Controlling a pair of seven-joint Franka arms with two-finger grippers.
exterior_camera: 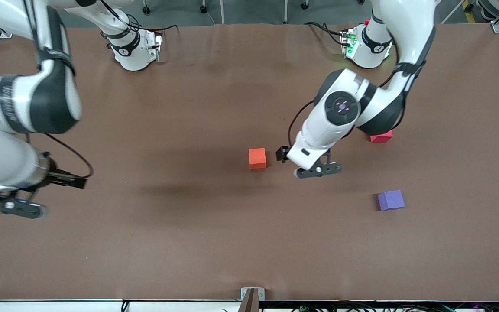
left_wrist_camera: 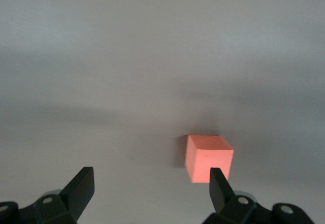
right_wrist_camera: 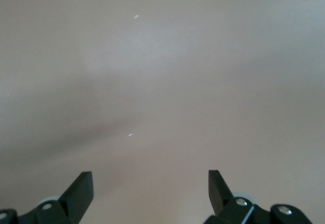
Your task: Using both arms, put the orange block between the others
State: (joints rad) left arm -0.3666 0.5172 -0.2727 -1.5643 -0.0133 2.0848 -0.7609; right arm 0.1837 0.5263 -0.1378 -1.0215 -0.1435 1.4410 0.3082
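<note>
The orange block (exterior_camera: pixel 257 157) sits on the brown table near its middle. My left gripper (exterior_camera: pixel 292 158) is well above and to one side of the block, toward the left arm's end, open and holding nothing. In the left wrist view the orange block (left_wrist_camera: pixel 208 158) lies just ahead of one fingertip (left_wrist_camera: pixel 218 186) of the left gripper (left_wrist_camera: pixel 151 183), not between the two. The pinkish-red cube (exterior_camera: pixel 381 137) is partly hidden under the left arm's elbow. The purple cube (exterior_camera: pixel 390 200) lies nearer the front camera. My right gripper (exterior_camera: pixel 65 180) (right_wrist_camera: pixel 151 183) moves open over bare table at the right arm's end.
The two arm bases (exterior_camera: pixel 134 47) (exterior_camera: pixel 366 47) stand along the table's back edge with cables beside them. A small metal bracket (exterior_camera: pixel 252 297) sits at the front edge. The left arm's elbow (exterior_camera: pixel 375 108) hangs over the pinkish-red cube.
</note>
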